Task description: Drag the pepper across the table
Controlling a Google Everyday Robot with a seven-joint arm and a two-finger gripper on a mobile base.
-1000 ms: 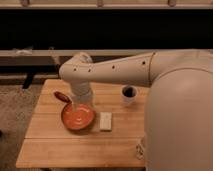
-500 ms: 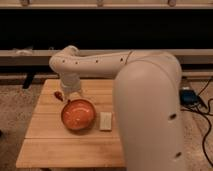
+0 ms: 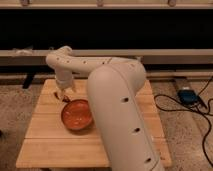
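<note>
The pepper (image 3: 65, 99) is a small dark-red piece on the light wooden table (image 3: 45, 130), at the far left, just off the upper-left rim of the orange-red bowl (image 3: 77, 115). My gripper (image 3: 61, 93) points down right over the pepper, still well above it. The white arm reaches in from the lower right and bends over the table's back edge. The arm hides the right half of the table.
The orange-red bowl sits in the middle left of the table, close beside the pepper. A dark bench or rail (image 3: 165, 55) runs behind the table. A blue box (image 3: 186, 95) with cables lies on the floor at the right.
The gripper has moved left from above the bowl to the pepper at the table's far left. The arm now covers the dark cup and white block seen earlier on the right.
</note>
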